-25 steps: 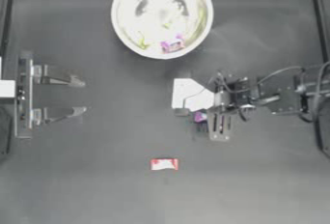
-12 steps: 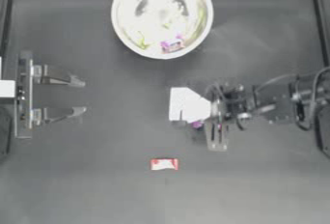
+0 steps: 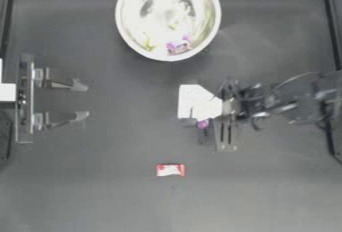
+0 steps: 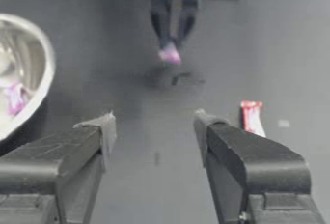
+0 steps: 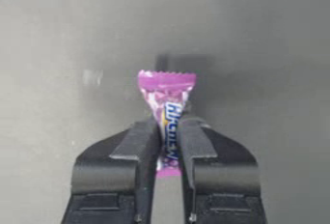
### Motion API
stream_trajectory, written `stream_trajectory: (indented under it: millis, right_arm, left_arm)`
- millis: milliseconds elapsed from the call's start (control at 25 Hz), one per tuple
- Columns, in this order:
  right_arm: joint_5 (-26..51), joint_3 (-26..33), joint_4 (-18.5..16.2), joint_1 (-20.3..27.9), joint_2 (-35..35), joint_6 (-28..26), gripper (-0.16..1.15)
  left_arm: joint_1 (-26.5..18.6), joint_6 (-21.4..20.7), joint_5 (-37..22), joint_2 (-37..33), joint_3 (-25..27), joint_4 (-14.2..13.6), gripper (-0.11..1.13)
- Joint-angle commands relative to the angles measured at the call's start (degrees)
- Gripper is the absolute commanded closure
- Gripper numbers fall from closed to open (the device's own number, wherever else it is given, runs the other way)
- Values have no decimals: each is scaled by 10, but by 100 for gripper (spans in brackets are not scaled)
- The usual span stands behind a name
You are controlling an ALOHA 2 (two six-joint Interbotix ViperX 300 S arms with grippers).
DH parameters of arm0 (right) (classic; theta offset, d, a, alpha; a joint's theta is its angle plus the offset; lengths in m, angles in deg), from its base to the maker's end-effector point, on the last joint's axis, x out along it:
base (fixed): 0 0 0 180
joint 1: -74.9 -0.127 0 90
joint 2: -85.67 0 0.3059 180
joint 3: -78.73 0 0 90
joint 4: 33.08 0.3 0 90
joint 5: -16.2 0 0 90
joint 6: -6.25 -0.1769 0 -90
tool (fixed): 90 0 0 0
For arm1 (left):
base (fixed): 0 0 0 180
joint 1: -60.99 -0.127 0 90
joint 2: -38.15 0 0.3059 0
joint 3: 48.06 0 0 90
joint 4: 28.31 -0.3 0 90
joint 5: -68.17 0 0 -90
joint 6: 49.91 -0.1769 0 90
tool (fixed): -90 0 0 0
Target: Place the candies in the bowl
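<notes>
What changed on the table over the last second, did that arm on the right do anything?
The right gripper, shut on a pink-purple candy, slid a little toward the table's middle and the red candy's side. No grasp or release shows. The left gripper stayed parked and open at the left edge, the red candy kept its spot, and the bowl kept holding its pink-purple candy.

The right hand pinches a purple candy above the red candy.
</notes>
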Motion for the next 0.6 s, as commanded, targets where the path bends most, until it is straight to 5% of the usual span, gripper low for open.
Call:
stream_trajectory:
  millis: [40, 280, 600]
  right_arm:
    - [-54, 1, -18, 26, -75, 4, 48]
    - [-136, 5, -54, 89, -105, 7, 48]
    - [-236, 40, -98, 173, -62, 9, 48]
  left_arm:
    - [-1, 0, 10, -1, -4, 2, 14]
    - [0, 0, 15, -1, -4, 2, 14]
    - [-1, 0, 18, -1, -3, 1, 14]
